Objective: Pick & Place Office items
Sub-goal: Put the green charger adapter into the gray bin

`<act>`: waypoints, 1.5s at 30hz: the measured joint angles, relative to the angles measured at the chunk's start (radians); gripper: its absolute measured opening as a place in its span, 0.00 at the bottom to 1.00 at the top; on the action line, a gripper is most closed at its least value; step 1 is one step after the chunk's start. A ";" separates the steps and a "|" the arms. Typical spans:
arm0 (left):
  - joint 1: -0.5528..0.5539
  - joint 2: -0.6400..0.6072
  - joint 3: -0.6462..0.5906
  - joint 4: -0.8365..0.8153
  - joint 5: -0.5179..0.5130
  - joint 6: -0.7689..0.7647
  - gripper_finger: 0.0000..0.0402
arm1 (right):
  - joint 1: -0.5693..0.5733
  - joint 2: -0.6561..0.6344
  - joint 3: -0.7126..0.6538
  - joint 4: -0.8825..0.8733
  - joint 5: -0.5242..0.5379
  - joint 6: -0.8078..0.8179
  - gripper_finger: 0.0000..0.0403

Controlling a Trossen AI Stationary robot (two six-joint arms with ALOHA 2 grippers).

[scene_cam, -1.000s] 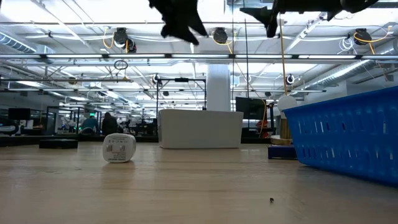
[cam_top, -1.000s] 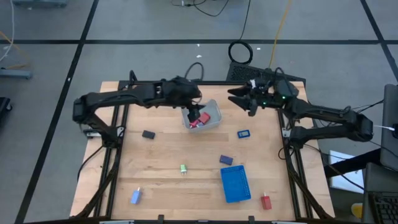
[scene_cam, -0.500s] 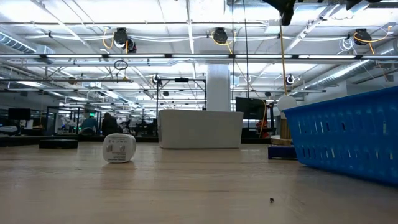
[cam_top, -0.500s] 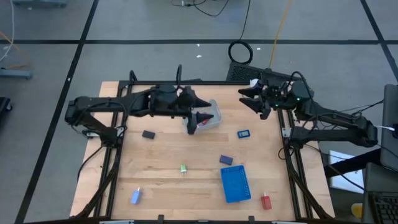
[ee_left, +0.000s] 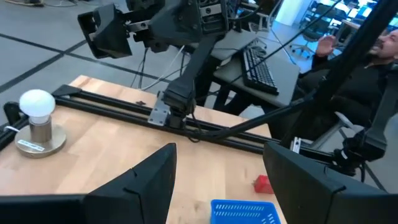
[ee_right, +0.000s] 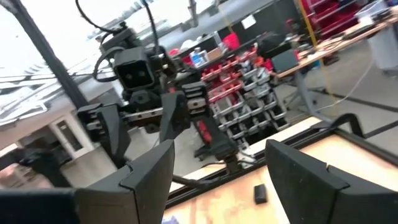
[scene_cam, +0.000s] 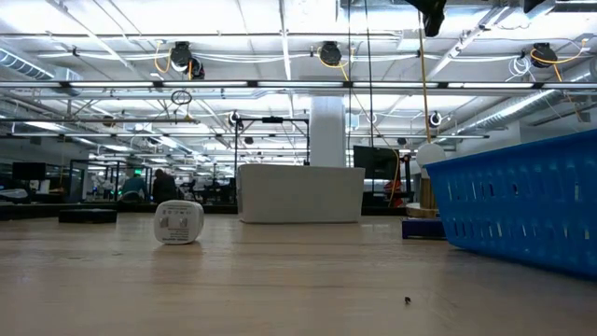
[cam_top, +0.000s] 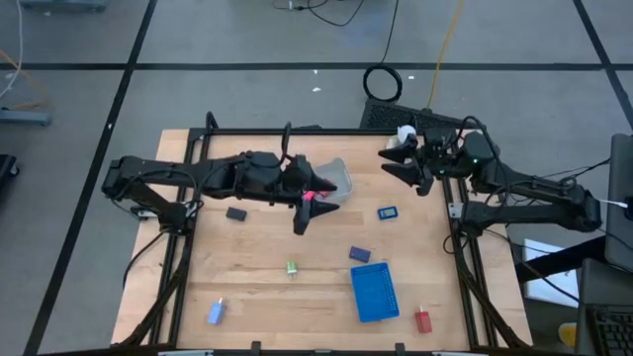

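My left gripper (cam_top: pixel 303 220) (ee_left: pixel 217 180) hangs open above the table's middle, just near of the pale bin (cam_top: pixel 336 178) (scene_cam: pixel 300 193), which holds a red piece (cam_top: pixel 315 195). My right gripper (cam_top: pixel 396 166) (ee_right: pixel 217 180) is open and raised by the far right corner. Loose on the wood lie a black piece (cam_top: pixel 235 213) (ee_right: pixel 260 194), a blue-framed one (cam_top: pixel 387 212), a dark blue one (cam_top: pixel 359 254), a green one (cam_top: pixel 292 267), a light blue one (cam_top: pixel 216 312) and a red one (cam_top: pixel 423 320) (ee_left: pixel 262 183).
A flat bright-blue tray (cam_top: pixel 374 292) (scene_cam: pixel 522 201) (ee_left: pixel 242 211) lies near the right front. A white bulb on a metal base (ee_left: pixel 37 115) (cam_top: pixel 404 133) stands at the far right corner. People and desks show beyond the table's right side. Bare wood lies left of centre.
My left gripper has drawn away from over the bin, swung toward the near edge and turned, rising out of the low view. My right gripper has pulled back toward the table's right edge and risen. The bin and the loose pieces have stayed put.
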 joint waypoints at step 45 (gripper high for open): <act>-0.308 0.116 0.000 -0.737 -0.159 -1.577 0.40 | 0.327 0.000 -0.117 -0.363 -0.053 0.116 0.60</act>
